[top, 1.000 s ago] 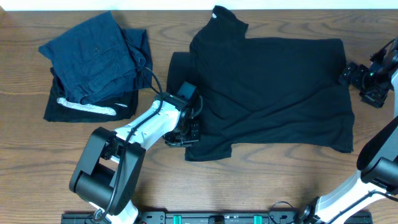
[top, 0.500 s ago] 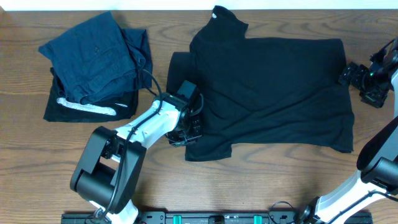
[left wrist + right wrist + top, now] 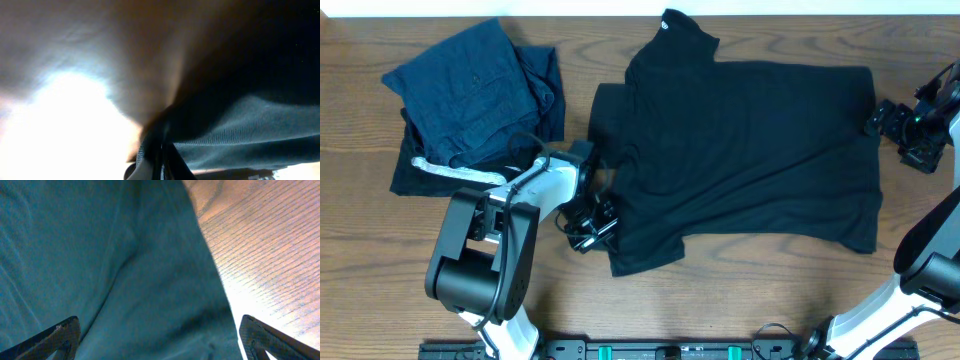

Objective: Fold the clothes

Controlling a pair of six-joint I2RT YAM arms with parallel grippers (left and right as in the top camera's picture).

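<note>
The black top [image 3: 750,150] lies spread flat across the middle and right of the table [image 3: 740,300], with a short sleeve toward the far edge and its lower left corner drawn into a rumpled point. My left gripper [image 3: 588,222] sits at that corner with its jaws closed tight on a fold of the fabric. In my left wrist view the ribbed cloth [image 3: 240,130] runs in from the right to the pinch. My right gripper [image 3: 876,120] hangs at the top's right edge, jaws spread wide with nothing in them. My right wrist view shows cloth below the fingers [image 3: 60,332] and bare wood to one side. Left of the top, apart from it, navy blue garments [image 3: 470,90] are heaped over a black folded piece [image 3: 460,178] with a pale stripe.
</note>
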